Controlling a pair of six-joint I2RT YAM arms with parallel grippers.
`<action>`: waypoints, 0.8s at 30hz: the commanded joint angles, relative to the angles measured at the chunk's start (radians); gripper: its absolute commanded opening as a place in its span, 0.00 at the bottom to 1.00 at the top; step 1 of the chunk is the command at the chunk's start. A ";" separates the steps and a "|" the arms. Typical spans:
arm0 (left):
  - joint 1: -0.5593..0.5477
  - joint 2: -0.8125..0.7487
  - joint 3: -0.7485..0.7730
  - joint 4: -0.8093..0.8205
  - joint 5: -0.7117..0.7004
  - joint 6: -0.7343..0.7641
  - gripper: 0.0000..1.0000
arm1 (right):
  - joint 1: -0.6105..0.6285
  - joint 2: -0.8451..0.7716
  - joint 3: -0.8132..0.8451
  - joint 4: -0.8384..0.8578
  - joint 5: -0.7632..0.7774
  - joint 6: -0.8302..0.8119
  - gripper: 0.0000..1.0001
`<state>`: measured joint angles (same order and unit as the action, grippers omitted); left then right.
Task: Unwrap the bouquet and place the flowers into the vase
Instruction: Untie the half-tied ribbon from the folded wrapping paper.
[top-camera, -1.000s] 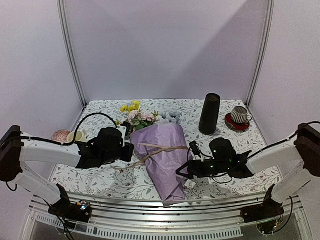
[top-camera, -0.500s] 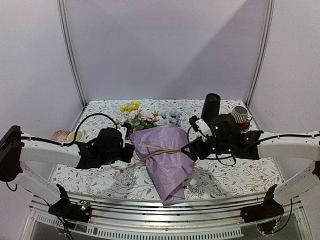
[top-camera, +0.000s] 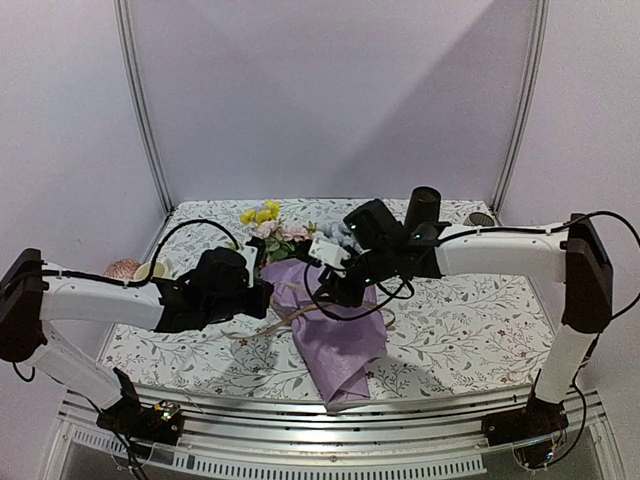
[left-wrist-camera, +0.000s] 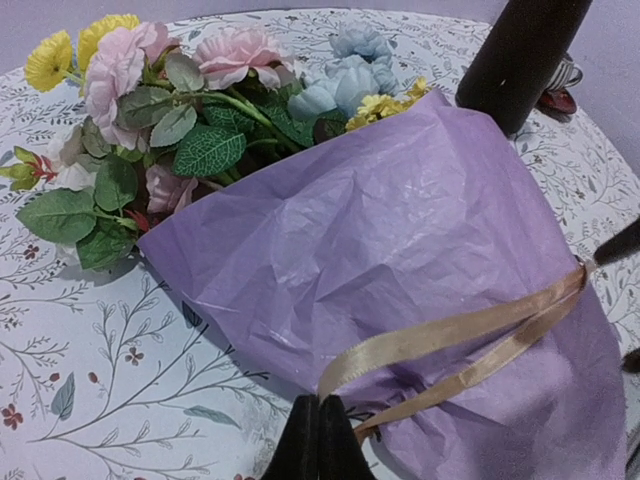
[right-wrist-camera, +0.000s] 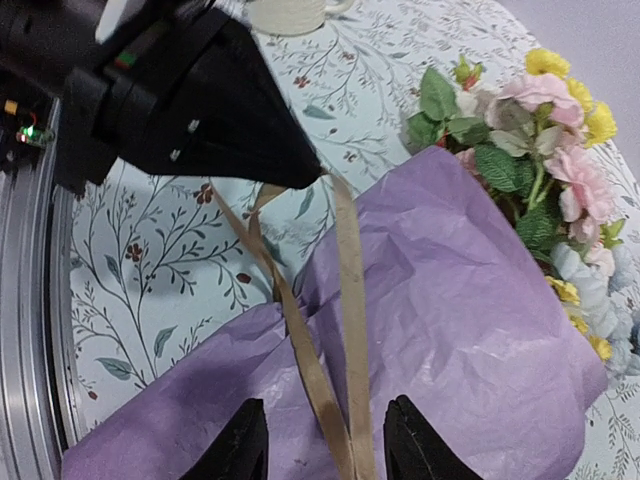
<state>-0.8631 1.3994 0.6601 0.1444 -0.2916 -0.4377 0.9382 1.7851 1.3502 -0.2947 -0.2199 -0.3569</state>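
The bouquet (top-camera: 335, 325) lies on the table in crinkled purple paper (left-wrist-camera: 400, 240), tip toward the near edge. Its flowers (top-camera: 278, 232), pink, yellow and pale blue with green leaves (left-wrist-camera: 200, 100), spill out at the far end. A tan ribbon (left-wrist-camera: 450, 335) is tied round the wrap. My left gripper (left-wrist-camera: 318, 440) is shut on the ribbon's end, left of the bouquet (right-wrist-camera: 470, 330). My right gripper (right-wrist-camera: 325, 445) hovers over the wrap, jaws apart, with two ribbon strands (right-wrist-camera: 335, 330) running between its fingers (right-wrist-camera: 245, 445). The black vase (left-wrist-camera: 520, 55) stands upright behind the bouquet, partly hidden by the right arm in the top view.
A ribbed cup on a red saucer (top-camera: 484, 218) sits at the back right, mostly behind the right arm. A pink object (top-camera: 122, 270) and a cream cup (top-camera: 150, 272) sit at the table's left edge. The left gripper's black body (right-wrist-camera: 190, 110) is close in front of my right gripper.
The right arm has swung from the near right across to the middle of the bouquet, and its jaws have narrowed around the ribbon. The left arm has stayed put.
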 joint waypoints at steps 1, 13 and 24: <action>0.017 0.018 0.030 0.018 0.009 0.012 0.00 | 0.024 0.068 0.063 -0.094 -0.010 -0.129 0.41; 0.040 0.062 0.053 0.028 0.025 0.012 0.00 | 0.039 0.151 0.121 -0.113 0.044 -0.161 0.33; 0.055 0.088 0.055 0.041 0.045 0.010 0.00 | 0.043 0.199 0.154 -0.145 0.075 -0.169 0.32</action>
<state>-0.8257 1.4750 0.6914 0.1612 -0.2619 -0.4374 0.9710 1.9530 1.4628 -0.4137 -0.1677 -0.5171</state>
